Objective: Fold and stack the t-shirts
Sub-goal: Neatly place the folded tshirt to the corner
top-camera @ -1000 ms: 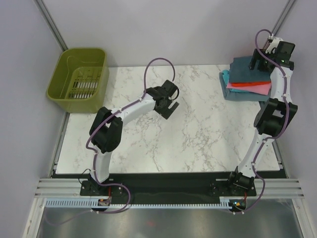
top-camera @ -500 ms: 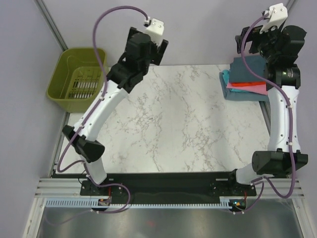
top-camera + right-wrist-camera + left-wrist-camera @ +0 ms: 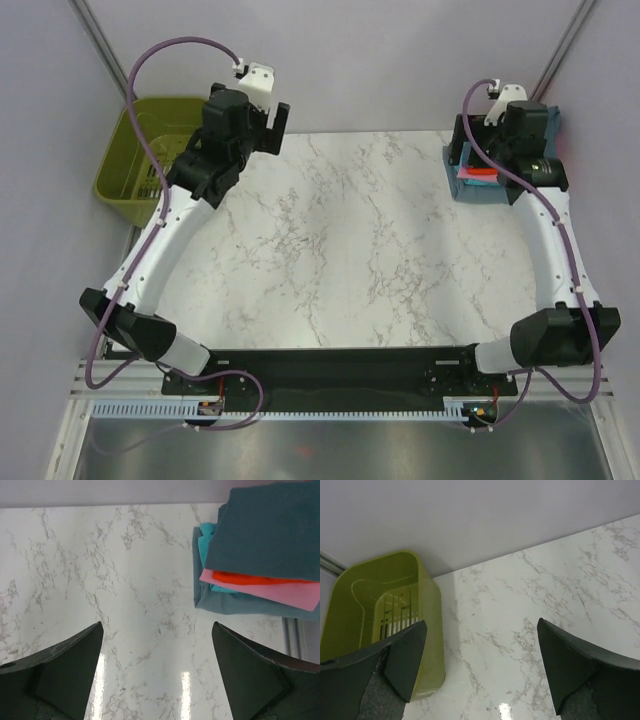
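The fingers point(image 3: 70, 665) of the right gripper point(image 3: 157, 630) stand wide apart with nothing between them, and so do those of the left gripper point(image 3: 480, 630). Past the right gripper's right finger lies the stack of folded t-shirts point(image 3: 480, 190). A slate blue-grey cloth shirt point(image 3: 270, 525) is on top, then a red-orange layer point(image 3: 250, 578) and a pink layer point(image 3: 285, 594). A teal blue layer point(image 3: 206, 540) pokes out at the left, and another blue-grey fold point(image 3: 235, 606) lies at the bottom.

The stack sits in the far right corner of the white marble-patterned table point(image 3: 350, 260). Its right side reaches the table's edge, where a grey metal rail point(image 3: 292, 640) runs. In the top view the right wrist covers much of the stack.

Leftward from the stack, open marble runs to the olive-green plastic basket point(image 3: 120, 175). The basket stands at the far left corner, just beside the left gripper. A pale wall point(image 3: 380, 60) closes the far edge behind both grippers.
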Action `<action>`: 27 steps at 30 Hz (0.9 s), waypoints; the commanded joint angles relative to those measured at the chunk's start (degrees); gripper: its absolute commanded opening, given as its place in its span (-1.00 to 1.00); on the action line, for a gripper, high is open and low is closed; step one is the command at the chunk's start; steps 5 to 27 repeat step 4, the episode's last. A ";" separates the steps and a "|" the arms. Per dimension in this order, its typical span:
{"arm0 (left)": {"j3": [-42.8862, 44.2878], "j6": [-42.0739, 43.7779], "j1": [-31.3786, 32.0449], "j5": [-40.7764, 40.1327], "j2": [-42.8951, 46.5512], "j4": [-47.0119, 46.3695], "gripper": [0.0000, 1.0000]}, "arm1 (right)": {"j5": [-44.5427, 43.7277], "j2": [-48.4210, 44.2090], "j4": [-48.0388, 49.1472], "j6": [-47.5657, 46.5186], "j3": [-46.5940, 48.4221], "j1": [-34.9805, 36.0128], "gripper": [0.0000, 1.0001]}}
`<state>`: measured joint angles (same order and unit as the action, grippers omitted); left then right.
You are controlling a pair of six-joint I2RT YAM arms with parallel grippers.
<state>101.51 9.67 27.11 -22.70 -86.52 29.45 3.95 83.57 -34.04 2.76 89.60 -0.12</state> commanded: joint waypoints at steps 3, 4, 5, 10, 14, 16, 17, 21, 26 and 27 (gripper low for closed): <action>2.46 -0.28 0.40 8.36 3.90 -0.45 0.99 | 0.09 -7.54 0.21 1.18 0.66 -0.14 0.96; 2.29 0.34 0.40 9.33 4.16 -0.54 0.99 | 0.79 -7.72 -0.06 1.10 0.49 -0.23 0.96; 2.29 0.34 0.40 9.33 4.16 -0.54 0.99 | 0.79 -7.72 -0.06 1.10 0.49 -0.23 0.96; 2.29 0.34 0.40 9.33 4.16 -0.54 0.99 | 0.79 -7.72 -0.06 1.10 0.49 -0.23 0.96; 2.29 0.34 0.40 9.33 4.16 -0.54 0.99 | 0.79 -7.72 -0.06 1.10 0.49 -0.23 0.96; 2.29 0.34 0.40 9.33 4.16 -0.54 0.99 | 0.79 -7.72 -0.06 1.10 0.49 -0.23 0.96; 2.29 0.34 0.40 9.33 4.16 -0.54 0.99 | 0.79 -7.72 -0.06 1.10 0.49 -0.23 0.96; 2.29 0.34 0.40 9.33 4.16 -0.54 0.99 | 0.79 -7.72 -0.06 1.10 0.49 -0.23 0.96; 2.29 0.34 0.40 9.33 4.16 -0.54 0.99 | 0.79 -7.72 -0.06 1.10 0.49 -0.23 0.96; 2.29 0.34 0.40 9.33 4.16 -0.54 0.99 | 0.79 -7.72 -0.06 1.10 0.49 -0.23 0.96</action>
